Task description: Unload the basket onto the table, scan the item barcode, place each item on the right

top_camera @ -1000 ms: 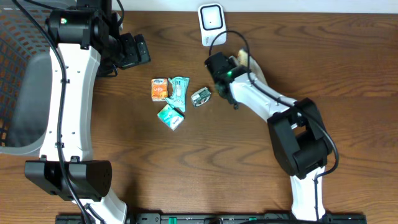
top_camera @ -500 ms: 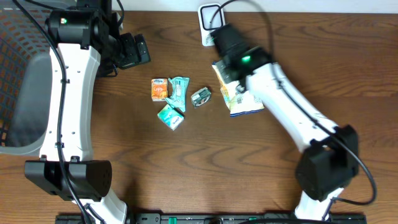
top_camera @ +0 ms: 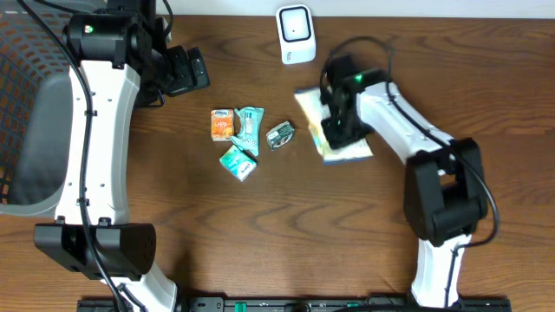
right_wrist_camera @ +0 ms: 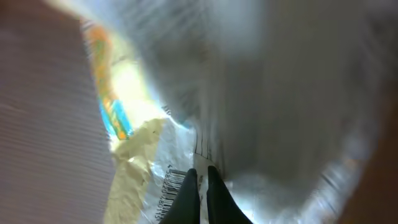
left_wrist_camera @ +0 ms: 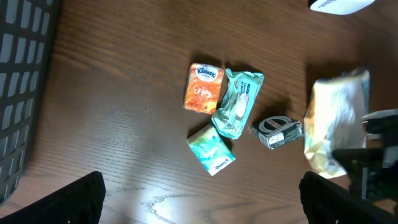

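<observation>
A yellow and silver snack bag (top_camera: 354,153) lies on the table below the white scanner (top_camera: 296,33). My right gripper (top_camera: 336,120) is down on the bag. In the right wrist view its jaws (right_wrist_camera: 200,172) are shut on the bag's thin back seam, and the printed barcode (right_wrist_camera: 171,188) shows just left of the fingers. My left gripper (top_camera: 186,69) hovers at the far left of the table. Its black fingers (left_wrist_camera: 59,200) stand wide open with nothing between them. In the left wrist view the bag (left_wrist_camera: 333,112) is at the right edge.
An orange tissue pack (top_camera: 223,124), a teal wipes pack (top_camera: 249,127), a small teal packet (top_camera: 238,162) and a metallic wrapped item (top_camera: 280,135) lie grouped left of the bag. A grey mesh basket (top_camera: 22,95) stands at the table's left edge.
My right gripper came down from beside the scanner onto the snack bag and its jaws closed. The left arm stayed still.
</observation>
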Robot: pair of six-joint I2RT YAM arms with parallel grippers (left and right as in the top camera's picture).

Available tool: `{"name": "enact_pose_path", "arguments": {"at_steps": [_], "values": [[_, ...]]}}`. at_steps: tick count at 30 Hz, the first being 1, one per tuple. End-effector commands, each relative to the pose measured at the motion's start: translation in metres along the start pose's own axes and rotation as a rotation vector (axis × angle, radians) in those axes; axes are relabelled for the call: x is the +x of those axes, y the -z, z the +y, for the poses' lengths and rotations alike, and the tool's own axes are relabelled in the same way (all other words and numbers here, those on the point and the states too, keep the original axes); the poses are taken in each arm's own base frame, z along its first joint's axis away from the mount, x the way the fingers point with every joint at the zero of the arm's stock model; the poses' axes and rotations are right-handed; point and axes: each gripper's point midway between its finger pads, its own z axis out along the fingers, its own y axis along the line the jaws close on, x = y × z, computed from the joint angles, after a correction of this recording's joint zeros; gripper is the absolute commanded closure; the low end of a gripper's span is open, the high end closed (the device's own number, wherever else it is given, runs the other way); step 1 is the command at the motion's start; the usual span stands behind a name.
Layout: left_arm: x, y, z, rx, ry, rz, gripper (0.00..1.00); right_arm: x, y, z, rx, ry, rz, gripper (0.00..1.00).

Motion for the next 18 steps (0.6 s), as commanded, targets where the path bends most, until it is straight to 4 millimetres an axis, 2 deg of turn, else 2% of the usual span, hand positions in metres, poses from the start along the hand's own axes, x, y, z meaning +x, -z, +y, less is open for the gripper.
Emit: {"name": "enact_pose_path", "arguments": {"at_steps": [1,3,4,7,10,14,18], "values": [[-0.002,-0.001,0.004,-0.016,0.000,-0.001,0.02,0.009,-0.006,0.009,-0.015,-0.021,0.040,0.99],[-0.002,-0.001,0.004,-0.016,0.000,-0.001,0.02,0.004,0.005,0.008,-0.013,-0.022,0.015,0.99],[-0.002,-0.001,0.004,-0.015,0.000,0.000,0.02,-0.004,0.021,0.003,0.005,-0.028,-0.025,0.99],[-0.002,-0.001,0.004,-0.016,0.000,-0.001,0.02,-0.022,0.048,-0.004,0.033,-0.034,-0.115,0.99],[-0.002,-0.001,0.004,-0.016,0.000,-0.001,0.02,-0.047,0.064,-0.003,0.036,-0.032,-0.228,0.90],[-0.002,-0.001,0.004,-0.016,0.000,-0.001,0.02,-0.069,0.064,-0.003,0.035,-0.024,-0.311,0.91],[-0.002,-0.001,0.004,-0.016,0.000,-0.001,0.02,-0.075,0.047,-0.003,0.034,-0.022,-0.306,0.94]]}}
